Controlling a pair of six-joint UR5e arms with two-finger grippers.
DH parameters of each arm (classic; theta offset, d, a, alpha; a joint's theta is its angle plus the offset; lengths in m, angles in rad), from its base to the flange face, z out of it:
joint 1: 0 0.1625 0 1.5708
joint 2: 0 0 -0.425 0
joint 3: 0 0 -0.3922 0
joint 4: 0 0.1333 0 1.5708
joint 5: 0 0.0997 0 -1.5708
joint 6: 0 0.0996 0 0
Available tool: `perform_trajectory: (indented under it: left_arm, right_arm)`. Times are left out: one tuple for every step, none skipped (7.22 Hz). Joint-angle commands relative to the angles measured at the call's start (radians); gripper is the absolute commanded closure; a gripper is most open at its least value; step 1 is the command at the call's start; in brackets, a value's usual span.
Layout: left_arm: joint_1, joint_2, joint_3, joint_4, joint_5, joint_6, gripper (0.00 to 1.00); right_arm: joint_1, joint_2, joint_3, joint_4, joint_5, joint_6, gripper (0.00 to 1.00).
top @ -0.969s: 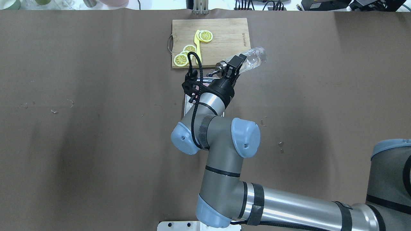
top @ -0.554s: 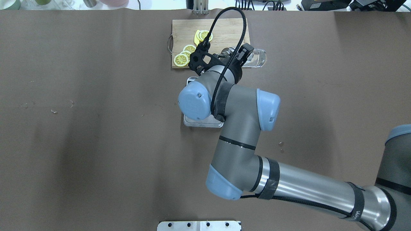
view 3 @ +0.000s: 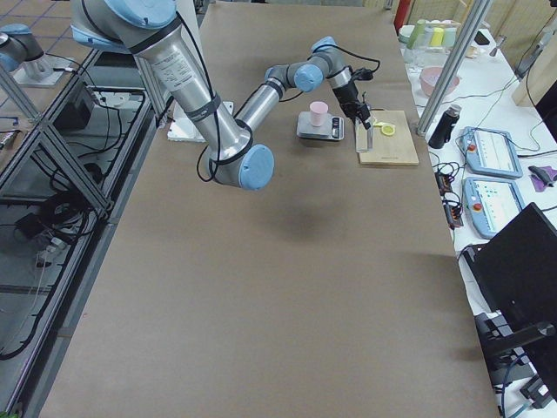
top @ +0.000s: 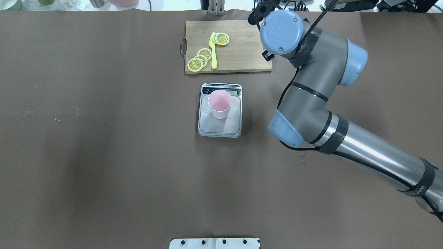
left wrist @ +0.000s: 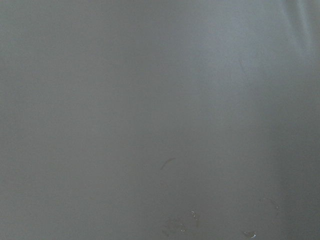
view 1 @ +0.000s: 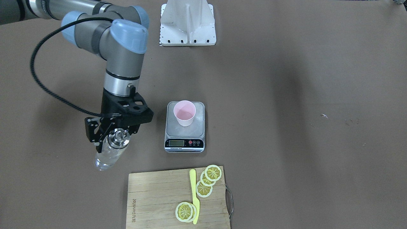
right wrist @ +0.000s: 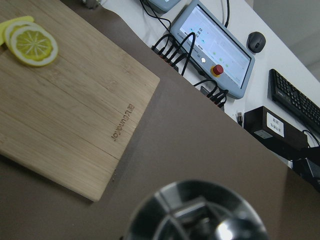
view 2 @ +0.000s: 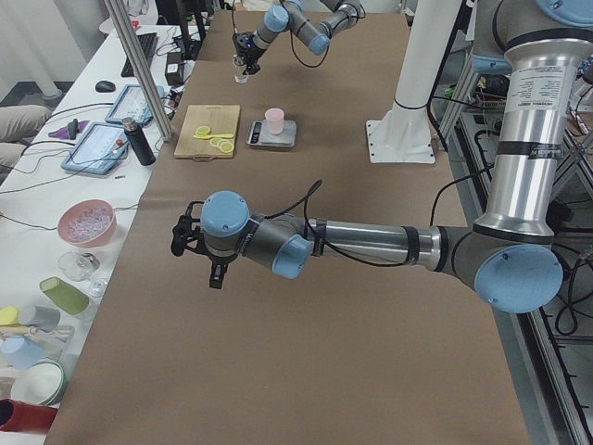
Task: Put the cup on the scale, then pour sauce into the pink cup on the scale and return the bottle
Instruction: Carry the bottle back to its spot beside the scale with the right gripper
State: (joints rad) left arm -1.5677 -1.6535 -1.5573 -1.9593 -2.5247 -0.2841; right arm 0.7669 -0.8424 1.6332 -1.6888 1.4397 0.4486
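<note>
The pale pink cup (view 1: 184,113) stands upright on the silver platform of the scale (view 1: 184,144); both also show in the overhead view, cup (top: 219,103) on scale (top: 218,128). My right gripper (view 1: 111,135) is shut on the clear glass bottle (view 1: 106,157) near its neck and holds it tilted, metal cap (view 1: 118,136) up, beside the scale on my right. The cap fills the bottom of the right wrist view (right wrist: 200,215). Clear liquid shows in the bottle. My left gripper (view 2: 213,273) hangs over bare table far from the scale; I cannot tell whether it is open or shut.
A bamboo cutting board (view 1: 152,197) with lemon slices (view 1: 205,181) and a yellow knife (view 1: 194,195) lies beyond the scale, close to the bottle. The white mount plate (view 1: 187,25) sits at my side of the table. My right arm (top: 311,86) hides the gripper and bottle in the overhead view.
My right arm has swung the bottle away from over the cup to my right and turned it from nearly level to less tilted. The cup and scale are now uncovered.
</note>
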Motion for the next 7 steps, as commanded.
perform_trajectory:
  left_arm:
    - [-0.003, -0.002, 0.002, 0.005, 0.007, 0.049, 0.03]
    - [-0.003, -0.002, 0.003, 0.007, 0.009, 0.060, 0.03]
    - [-0.003, -0.002, 0.003, 0.003, 0.009, 0.060, 0.03]
    - [-0.003, -0.003, 0.000, 0.003, 0.009, 0.060, 0.03]
    - [-0.009, -0.020, -0.001, 0.007, 0.009, 0.060, 0.03]
    - [-0.017, -0.022, -0.001, 0.007, 0.009, 0.060, 0.03]
    - [-0.017, -0.023, -0.003, 0.005, 0.009, 0.060, 0.03]
  right_arm:
    - [0.136, -0.042, -0.007, 0.012, 0.248, 0.005, 1.00]
    - [0.193, -0.053, -0.031, 0.012, 0.355, 0.002, 1.00]
    - [0.227, -0.069, -0.064, 0.029, 0.440, -0.001, 1.00]
    - [0.251, -0.098, -0.102, 0.091, 0.508, 0.004, 1.00]
    - [0.271, -0.118, -0.158, 0.159, 0.546, 0.007, 1.00]
    - [0.284, -0.159, -0.165, 0.194, 0.582, 0.005, 1.00]
    - [0.301, -0.202, -0.158, 0.257, 0.605, 0.007, 1.00]
